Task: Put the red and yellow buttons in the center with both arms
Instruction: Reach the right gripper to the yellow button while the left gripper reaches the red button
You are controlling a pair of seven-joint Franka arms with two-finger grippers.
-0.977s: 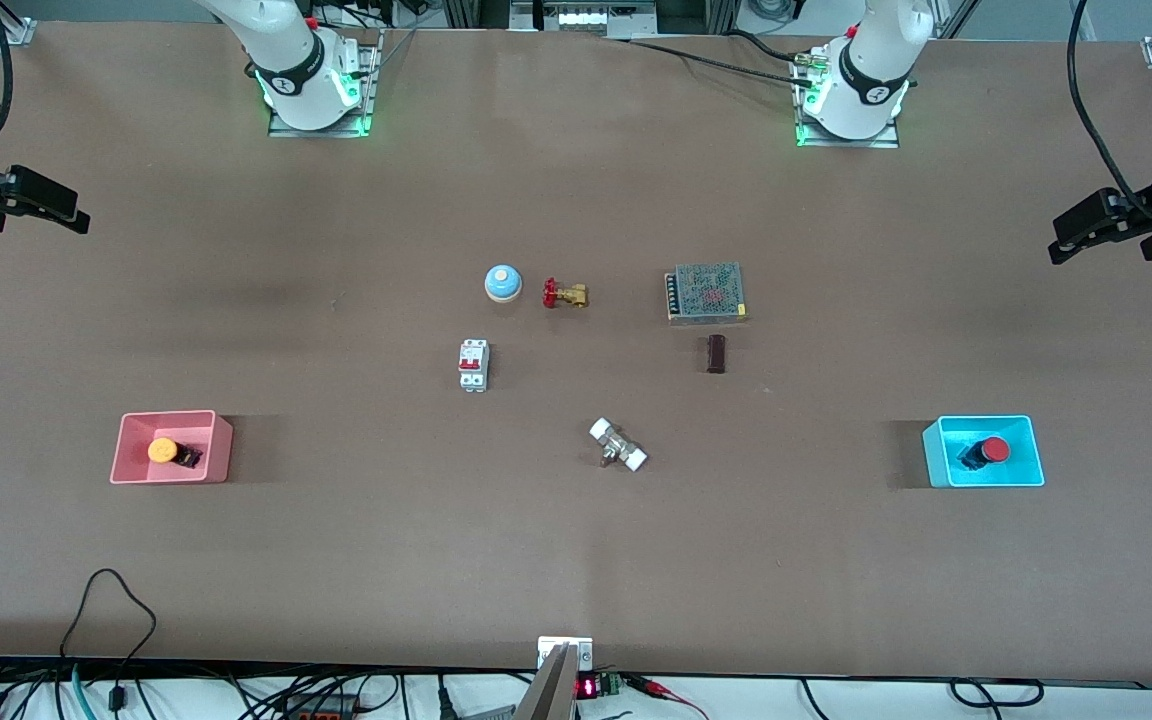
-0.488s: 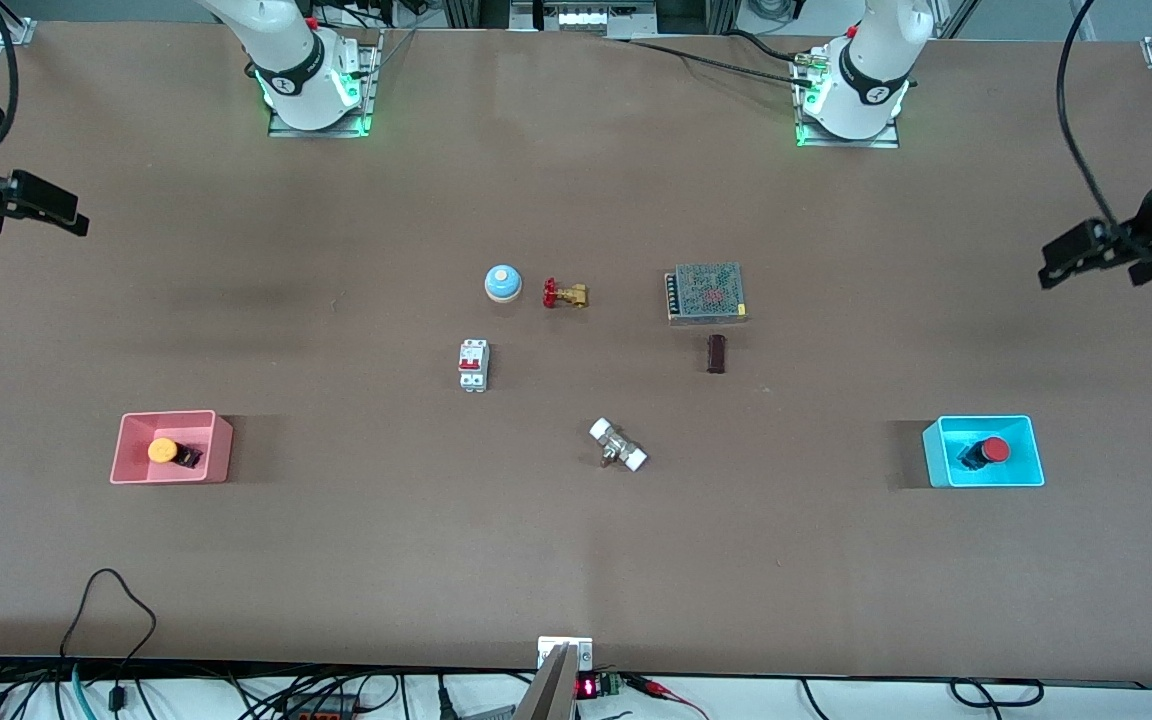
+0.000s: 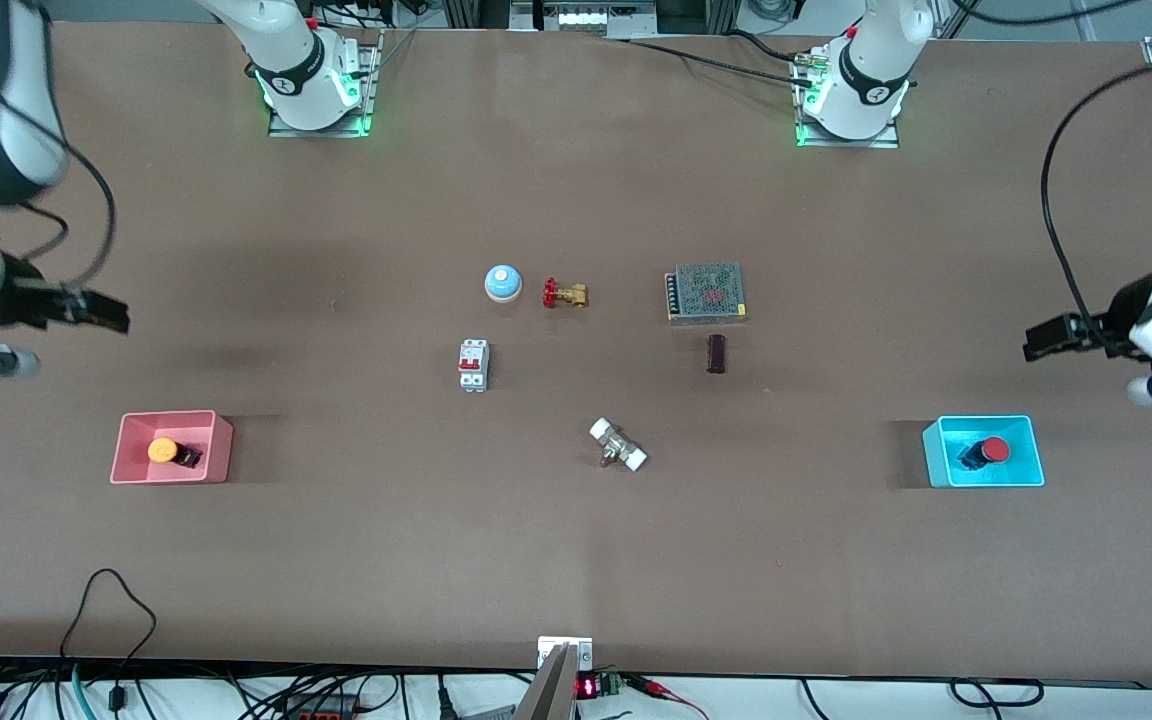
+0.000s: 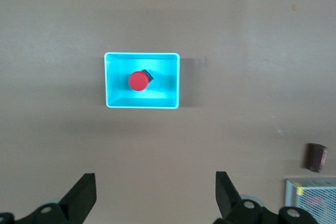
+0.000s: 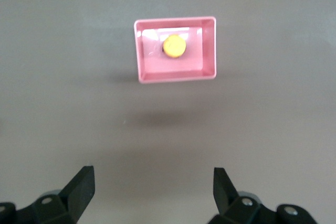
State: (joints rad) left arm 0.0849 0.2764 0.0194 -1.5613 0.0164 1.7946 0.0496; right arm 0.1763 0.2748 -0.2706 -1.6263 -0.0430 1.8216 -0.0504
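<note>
Black fingertips (image 4: 84,195) of your left gripper (image 3: 1046,340) stand spread wide with nothing between them; it hangs above bare brown tabletop (image 3: 576,560) at the left arm's end of the table, just beside the cyan square tray (image 3: 941,465). Your right gripper (image 3: 106,317) is likewise released, its fingers (image 5: 84,184) parted and empty, over the right arm's end of the table, near the pink square tray (image 3: 126,470).

You find the red mushroom-cap button (image 3: 984,452) on its black body lying in the cyan tray, close to the table edge at the left arm's end. The yellow-orange mushroom-cap button (image 3: 166,451) lies in the pink tray, close to the edge at the right arm's end. Both trays sit nearer the front camera than the grippers' spots.

Mid-table, you have a blue dome bell with a cream base (image 3: 502,283) just beside a brass valve with a red handwheel (image 3: 564,294), a white circuit breaker (image 3: 473,365), a grey mesh-covered power supply (image 3: 705,293), a small dark brown block (image 3: 716,354), and a metal fitting with white ends (image 3: 618,446).
</note>
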